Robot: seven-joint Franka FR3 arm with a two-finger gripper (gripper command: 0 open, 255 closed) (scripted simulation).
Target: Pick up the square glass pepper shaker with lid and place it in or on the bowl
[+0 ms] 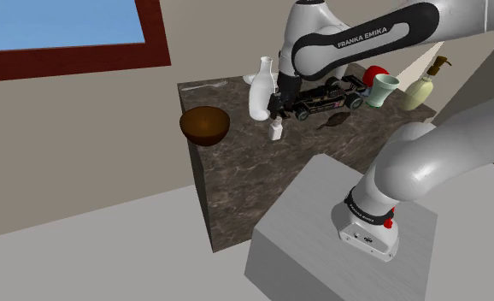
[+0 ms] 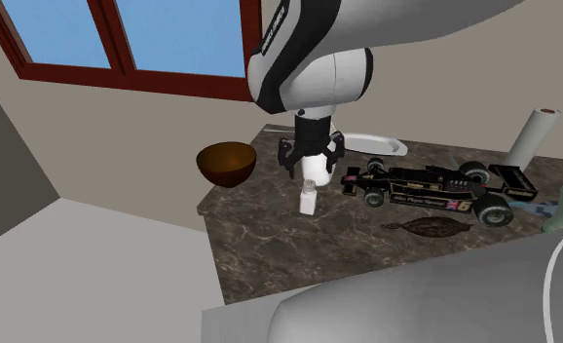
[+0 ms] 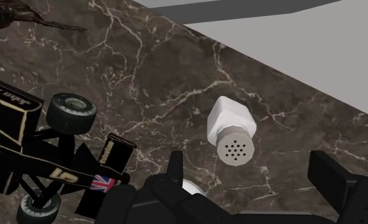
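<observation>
One pepper shaker [image 3: 230, 127] stands upright on the dark marbled worktop [image 2: 299, 253], between the brown bowl [image 2: 225, 161] and the black toy racing car [image 2: 431, 185], touching neither. Its body is drawn white and square-sided, with a round perforated lid on top. The gripper [image 2: 311, 166] hangs directly above it with the jaws apart and nothing held. In the wrist view the shaker lies ahead between the two fingers, untouched. Assessment: the item looks small, light and rigid. If it is glass as the task states, its faces will be smooth and slippery, and it is liable to break if dropped. The narrow base suggests it will topple if a finger nudges it on descent. Recommended hold: two opposite flat faces of the body, below the lid. The round lid offers poor purchase and may not be secure. Release low over the bowl.
</observation>
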